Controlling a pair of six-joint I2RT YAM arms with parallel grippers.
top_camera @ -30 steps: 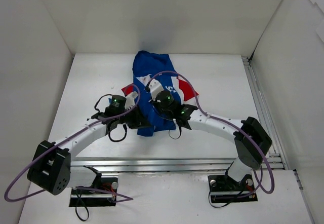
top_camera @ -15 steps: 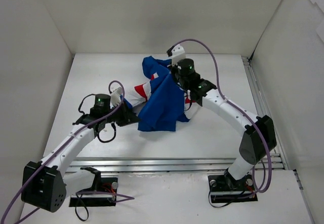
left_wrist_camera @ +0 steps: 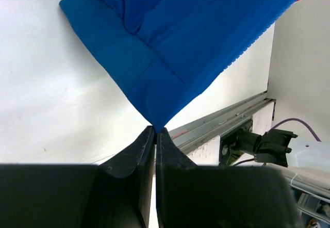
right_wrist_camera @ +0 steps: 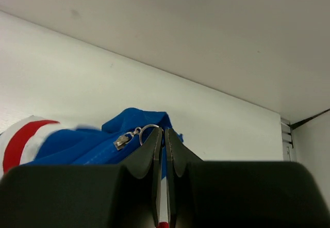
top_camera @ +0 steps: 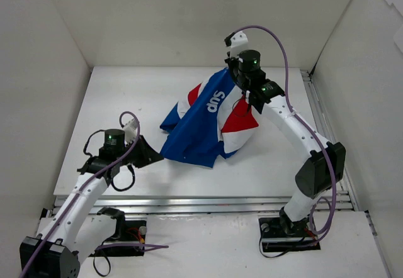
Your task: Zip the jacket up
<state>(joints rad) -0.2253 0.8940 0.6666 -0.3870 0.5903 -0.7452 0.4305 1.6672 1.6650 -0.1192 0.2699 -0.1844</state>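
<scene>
1. Both grippers were clamped shut: the left gripper (left_wrist_camera: 155, 131) on the jacket (top_camera: 198, 136) at its blue hem corner, the right gripper (right_wrist_camera: 165, 131) apparently on the zipper pull (right_wrist_camera: 124, 141).
2. Within a second the right arm had swept away from the hem, stretching the jacket diagonally across the table (top_camera: 126, 102).
3. That likely ran the zipper up.

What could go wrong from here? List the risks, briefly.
1. The left gripper pinches only the very tip of a hem corner of the jacket; under tension the fabric could slip free.
2. The right gripper seems to hold just the thin ring of the zipper pull, which may pop out.
3. The right arm reaches close to the back wall, leaving little room to pull further.
</scene>
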